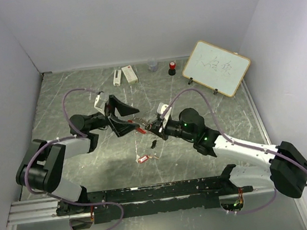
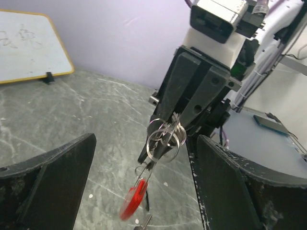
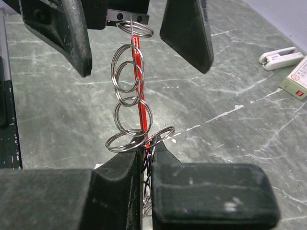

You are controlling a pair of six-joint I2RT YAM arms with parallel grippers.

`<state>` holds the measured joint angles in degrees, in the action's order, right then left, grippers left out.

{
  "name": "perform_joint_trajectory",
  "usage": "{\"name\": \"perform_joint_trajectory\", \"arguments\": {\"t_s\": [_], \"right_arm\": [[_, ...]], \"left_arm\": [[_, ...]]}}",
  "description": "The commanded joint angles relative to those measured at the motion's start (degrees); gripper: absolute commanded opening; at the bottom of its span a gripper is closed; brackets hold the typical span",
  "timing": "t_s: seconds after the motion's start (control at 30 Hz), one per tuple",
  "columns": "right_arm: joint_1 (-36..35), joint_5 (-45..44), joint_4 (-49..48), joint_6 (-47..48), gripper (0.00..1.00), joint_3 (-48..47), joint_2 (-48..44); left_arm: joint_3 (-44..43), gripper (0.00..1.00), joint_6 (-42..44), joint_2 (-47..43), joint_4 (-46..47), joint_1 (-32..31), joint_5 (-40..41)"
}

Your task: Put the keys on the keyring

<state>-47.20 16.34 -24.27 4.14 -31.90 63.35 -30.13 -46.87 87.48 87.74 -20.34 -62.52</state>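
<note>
My right end effector (image 3: pixel 146 158) clenched on keyring (image 3: pixel 128 103) | left end effector (image 2: pixel 144 191) released around it | red-tag key (image 1: pixel 143 159) on worktop (image 1: pixel 83 90)

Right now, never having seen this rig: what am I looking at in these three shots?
Two robot arms are bolted to a table. The top picture comes from a fixed camera overhead. The other two come from a camera on each wrist, looking past that arm's own fingers. The right hand is shut on the keyring, a chain of silver rings with a red fob. The left hand is open and faces it. Loose on the table lie a red-tag key and a black-tag key. A whiteboard stands at the back.
</note>
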Motion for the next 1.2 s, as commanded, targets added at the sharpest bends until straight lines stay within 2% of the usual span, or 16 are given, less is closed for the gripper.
{"name": "perform_joint_trajectory", "arguments": {"t_s": [0.0, 0.07, 0.27, 0.33, 0.4, 0.47, 0.5, 0.57, 0.6, 0.63, 0.67, 0.73, 0.9, 1.03, 1.17], "right_arm": [[0.4, 1.9, -0.5, 1.0, 0.00, -2.5, 1.0], [0.4, 1.8, -0.6, 1.1, 0.00, -2.6, 0.9], [0.3, 1.1, -0.2, 1.4, 0.00, -2.8, 0.2], [0.3, 1.0, -0.2, 1.4, 0.00, -2.7, 0.0], [0.4, 1.0, 0.0, 1.5, 0.00, -2.8, 0.0], [0.3, 1.0, -0.1, 1.5, 0.00, -2.5, -0.2], [0.3, 0.8, -0.1, 1.5, 0.00, -2.5, -0.2], [0.3, 0.6, -0.1, 1.4, 0.00, -2.5, -0.6], [0.3, 0.6, -0.2, 1.4, 0.00, -2.4, -0.7], [0.3, 0.5, -0.1, 1.5, 0.00, -2.3, -0.7], [0.3, 0.4, 0.0, 1.5, 0.00, -2.4, -0.8], [0.3, 0.3, 0.3, 1.9, 0.00, -2.3, -1.1], [0.3, -0.3, 1.8, 2.8, 0.00, -2.6, -1.3], [0.3, -1.3, 3.0, 3.4, 0.00, -2.9, -1.1], [0.3, -5.1, 4.0, 2.7, 0.00, -3.3, -0.6]], "left_arm": [[-3.5, 0.95, -1.1, 2.3, 15.9, -2.7, -5.4], [-4.7, 0.89, -1.7, 3.6, 15.8, -3.4, -6.4], [-5.5, 0.42, -2.5, 5.3, 15.8, -3.7, -7.2], [-5.6, 0.39, -2.7, 5.2, 15.9, -3.7, -7.3], [-5.6, 0.44, -2.7, 5.2, 15.9, -3.7, -7.2], [-5.4, 0.43, -2.7, 5.1, 15.8, -3.7, -7.1], [-5.4, 0.37, -2.7, 4.9, 15.9, -3.7, -7.1], [-5.3, 0.20, -2.6, 4.7, 15.9, -3.7, -7.0], [-5.4, 0.15, -2.7, 4.6, 15.9, -3.7, -7.0], [-5.4, 0.15, -2.8, 4.6, 15.8, -3.7, -7.0], [-5.5, 0.20, -2.9, 4.6, 15.8, -3.7, -7.1], [-5.2, 0.51, -3.0, 4.5, 15.8, -3.7, -7.0], [-4.7, 0.85, -2.6, 3.4, 15.8, -3.7, -6.4], [-4.4, 1.00, -2.4, 2.3, 15.2, -3.3, -5.5], [-1.2, 0.99, 1.0, -2.2, 10.5, -0.7, 0.9]]}}
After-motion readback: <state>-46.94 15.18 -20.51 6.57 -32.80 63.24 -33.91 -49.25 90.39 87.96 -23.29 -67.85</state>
